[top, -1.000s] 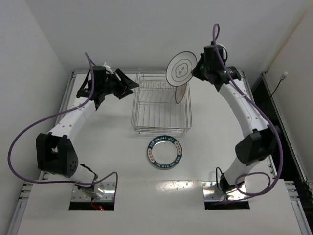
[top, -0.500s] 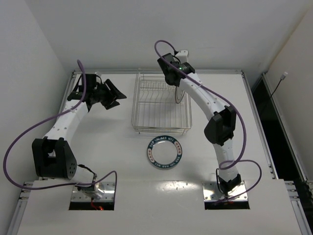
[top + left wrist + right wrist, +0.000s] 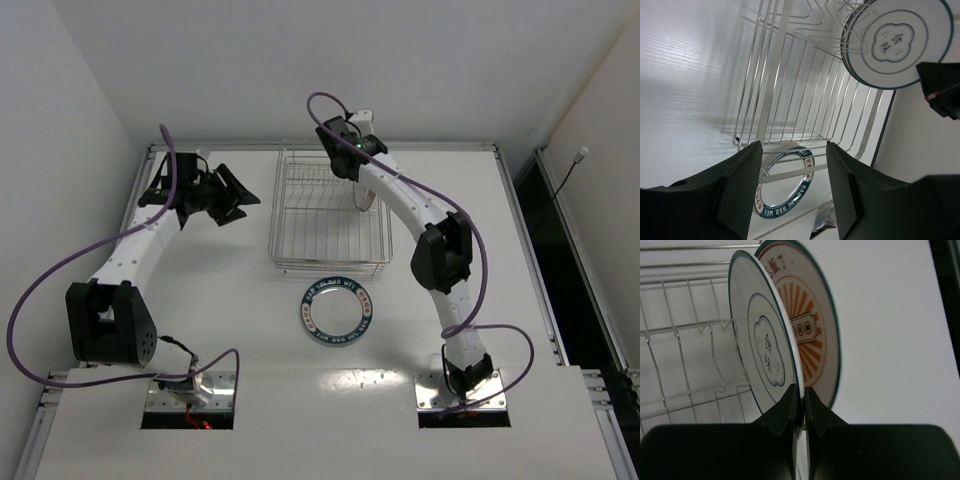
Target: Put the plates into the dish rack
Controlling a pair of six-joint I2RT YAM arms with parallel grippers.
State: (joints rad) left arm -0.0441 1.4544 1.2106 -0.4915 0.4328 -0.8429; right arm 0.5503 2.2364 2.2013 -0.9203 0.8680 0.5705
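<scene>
Top view: the left pincer [image 3: 238, 196] gapes empty, well left of the rack [image 3: 330, 240]; the right pincer [image 3: 352, 170] hangs over its far right corner; the teal plate [image 3: 336, 312] lies flat on the table [image 3: 200, 290], nearer than both.

Left wrist: the ring plate [image 3: 900, 42] stands upright in the rack ahead.

Right wrist: the fingers [image 3: 785, 410] pinch the ring plate's rim; the sunburst plate [image 3: 817, 340] stands just behind it.

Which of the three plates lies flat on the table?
The plate with the broad dark-teal rim, flat in front of the dish rack. The sunburst plate and the thin-ringed plate stand on edge, the latter in the right gripper.
</scene>
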